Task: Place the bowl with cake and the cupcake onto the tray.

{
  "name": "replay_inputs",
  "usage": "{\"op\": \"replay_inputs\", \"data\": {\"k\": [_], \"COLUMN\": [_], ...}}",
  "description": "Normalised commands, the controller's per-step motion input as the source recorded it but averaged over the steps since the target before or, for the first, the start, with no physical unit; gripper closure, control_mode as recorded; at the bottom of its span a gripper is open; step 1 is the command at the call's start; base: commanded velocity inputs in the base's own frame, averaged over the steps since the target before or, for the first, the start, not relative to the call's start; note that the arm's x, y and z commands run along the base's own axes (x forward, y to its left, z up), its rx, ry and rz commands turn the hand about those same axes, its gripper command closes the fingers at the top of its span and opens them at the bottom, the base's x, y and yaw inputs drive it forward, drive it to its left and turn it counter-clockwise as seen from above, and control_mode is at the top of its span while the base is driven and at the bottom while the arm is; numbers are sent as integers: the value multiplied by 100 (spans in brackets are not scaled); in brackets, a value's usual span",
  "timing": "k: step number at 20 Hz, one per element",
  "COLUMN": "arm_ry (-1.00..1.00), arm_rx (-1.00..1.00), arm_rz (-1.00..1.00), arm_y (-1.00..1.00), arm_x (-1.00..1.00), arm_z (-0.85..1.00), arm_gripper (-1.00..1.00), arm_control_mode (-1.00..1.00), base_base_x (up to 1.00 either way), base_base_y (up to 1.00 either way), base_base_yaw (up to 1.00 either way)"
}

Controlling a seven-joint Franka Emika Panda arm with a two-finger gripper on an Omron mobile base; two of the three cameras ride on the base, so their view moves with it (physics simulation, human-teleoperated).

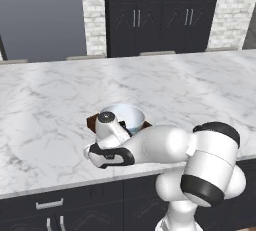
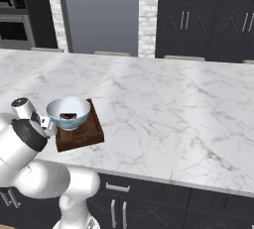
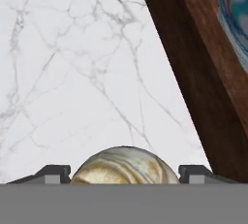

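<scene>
Tiny tan-topped cupcake sits between the hand's two dark fingertips, which flank it closely; a firm grip looks likely. It is over bare marble tabletop, just beside the dark brown wooden tray's rim. Pale blue-white bowl with cake wedge already rests on the tray near the tabletop's front edge. Step in hand: cupcake transfer. Next: carry over the rim, lower beside the bowl, release.

The arm was bent low and reached forward, with the wrist turned downward. The gripper was seen in the hand view, its fingertips set on both sides of the cupcake.
</scene>
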Motion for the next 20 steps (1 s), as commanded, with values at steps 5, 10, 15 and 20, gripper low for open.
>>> {"op": "replay_inputs", "data": {"k": [5,10,15,20], "arm_ry": [-7,-2,-1,0], "arm_rx": [0,0,0,0], "arm_rz": [0,0,0,0], "arm_y": [0,-9,-32,-44], "arm_x": [-19,-9,-7,-6], "arm_z": [59,36,34,28], "arm_gripper": [100,100,100,100], "arm_control_mode": [-100,-100,-100,-100], "base_base_x": [0,0,0,0], "base_base_y": [0,0,0,0], "base_base_yaw": [0,0,0,0]}}
